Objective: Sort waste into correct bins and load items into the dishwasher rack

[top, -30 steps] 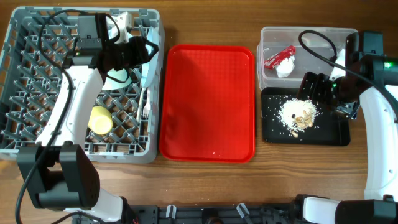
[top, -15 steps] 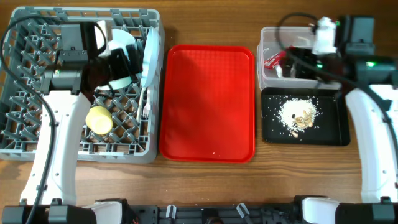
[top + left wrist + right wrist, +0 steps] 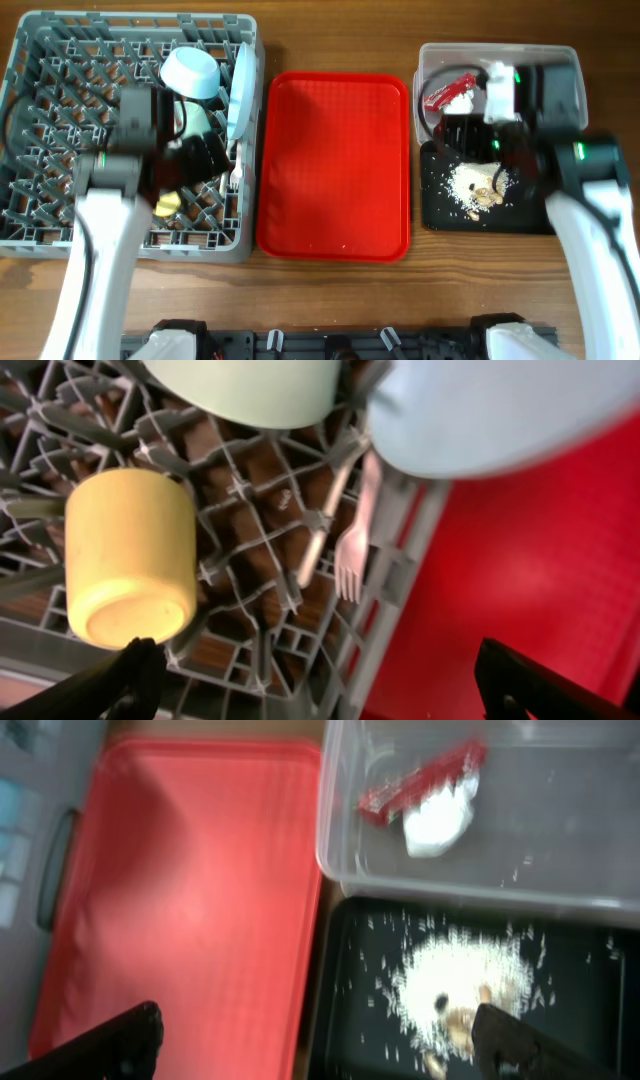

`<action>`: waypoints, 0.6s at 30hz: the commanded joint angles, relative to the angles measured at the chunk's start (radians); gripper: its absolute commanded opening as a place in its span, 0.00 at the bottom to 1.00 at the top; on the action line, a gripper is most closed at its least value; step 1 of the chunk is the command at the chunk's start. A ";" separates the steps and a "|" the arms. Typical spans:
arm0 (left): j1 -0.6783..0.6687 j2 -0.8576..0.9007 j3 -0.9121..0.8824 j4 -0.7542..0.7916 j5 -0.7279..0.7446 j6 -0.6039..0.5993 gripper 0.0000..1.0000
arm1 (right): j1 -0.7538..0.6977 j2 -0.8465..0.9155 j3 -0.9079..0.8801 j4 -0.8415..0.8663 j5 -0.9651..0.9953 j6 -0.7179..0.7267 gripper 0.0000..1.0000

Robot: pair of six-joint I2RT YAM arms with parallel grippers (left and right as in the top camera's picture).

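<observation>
The left claw (image 3: 320,682) stands wide open and holds nothing. Below it is the large grey plastic rack with pegs (image 3: 250,625). The small yellow cup (image 3: 130,565) lies on its side close to one fingertip, and the white plastic fork (image 3: 352,550) is ahead, between the fingers.

The right claw (image 3: 320,1038) is wide open and empty too. The beige crumbs (image 3: 455,985) on the shallow black tray (image 3: 350,970) lie near one fingertip. Beyond them, the red foil wrapper (image 3: 420,782) and the crumpled white napkin (image 3: 437,820) lie in the clear plastic tub (image 3: 560,850).
</observation>
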 commanded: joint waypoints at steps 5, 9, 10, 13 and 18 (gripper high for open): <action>-0.045 -0.564 -0.333 0.162 -0.014 0.004 1.00 | 0.000 -0.517 -0.327 0.114 0.083 0.066 1.00; -0.045 -0.725 -0.348 0.145 -0.014 0.004 1.00 | 0.000 -0.610 -0.335 0.023 0.082 0.066 1.00; -0.045 -0.742 -0.348 0.145 -0.014 0.004 1.00 | 0.000 -0.613 -0.335 0.018 0.082 0.066 1.00; -0.045 -0.769 -0.348 0.145 -0.014 0.004 1.00 | 0.000 -0.602 -0.335 0.017 0.082 0.066 1.00; -0.045 -0.767 -0.348 0.137 -0.014 0.004 1.00 | 0.000 -0.577 -0.335 0.018 0.082 0.066 1.00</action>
